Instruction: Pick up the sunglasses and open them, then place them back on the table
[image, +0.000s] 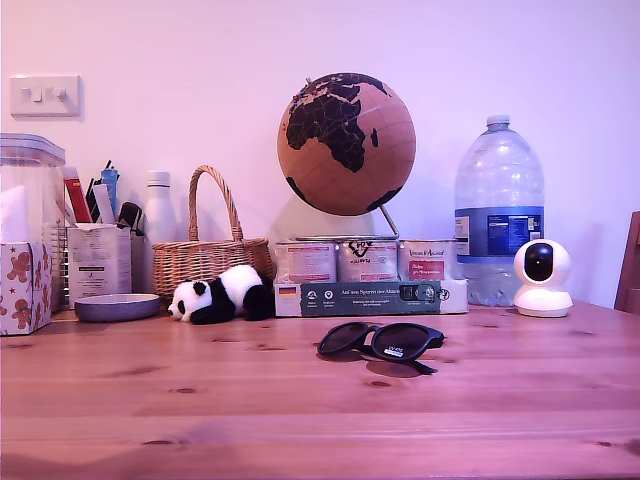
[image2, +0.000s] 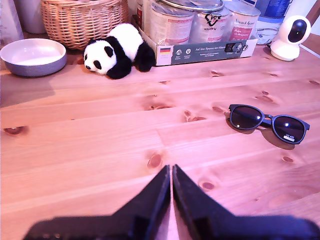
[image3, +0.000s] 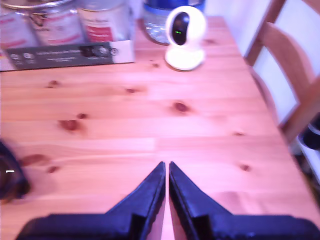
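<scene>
The black sunglasses (image: 380, 342) lie on the wooden table (image: 200, 410), a little toward the exterior view's right of centre, with a small white sticker on one lens. In the first wrist view the sunglasses (image2: 267, 122) rest well ahead of and to one side of my first gripper (image2: 171, 167), which is shut and holds nothing. My second gripper (image3: 166, 164) is also shut and empty above bare planks; only one blurred lens of the sunglasses (image3: 10, 180) shows at that picture's edge. Neither arm appears in the exterior view.
Along the back stand a panda toy (image: 220, 295), a wicker basket (image: 205, 260), a grey bowl (image: 117, 306), a boxed row of tins (image: 365, 280) under a globe (image: 345, 143), a water bottle (image: 498, 215) and a white camera (image: 542, 278). A wooden chair (image3: 287, 75) adjoins the table's end.
</scene>
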